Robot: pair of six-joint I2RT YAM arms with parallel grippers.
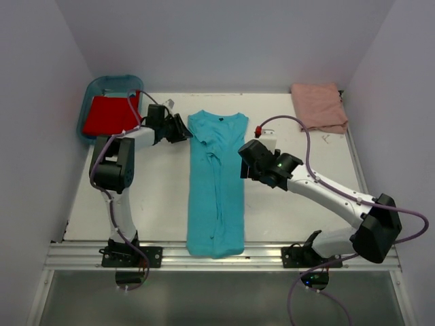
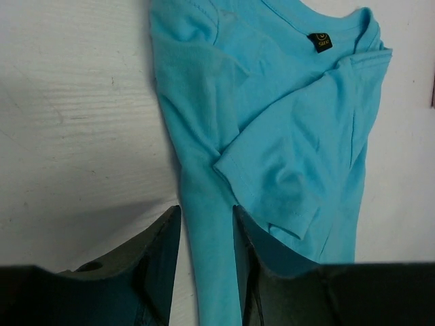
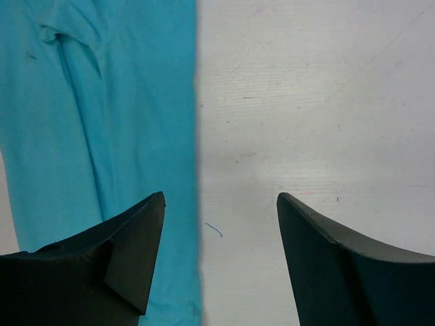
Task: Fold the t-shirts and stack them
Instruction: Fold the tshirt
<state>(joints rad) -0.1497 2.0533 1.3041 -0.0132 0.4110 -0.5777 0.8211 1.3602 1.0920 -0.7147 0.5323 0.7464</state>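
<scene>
The turquoise t-shirt lies as a long narrow strip down the middle of the table, collar at the far end, both sleeves folded inward; its dark neck label shows. My left gripper is open at the shirt's far left edge. In the left wrist view the left gripper straddles a flat band of that edge of the turquoise t-shirt. My right gripper is open wide at the right edge. In the right wrist view the right gripper has one finger over the turquoise t-shirt and the other over bare table.
The pale pink t-shirt lies folded at the back right corner. The red t-shirt sits in the blue tub at the back left. White walls close in the table on three sides; a metal rail runs along the near edge.
</scene>
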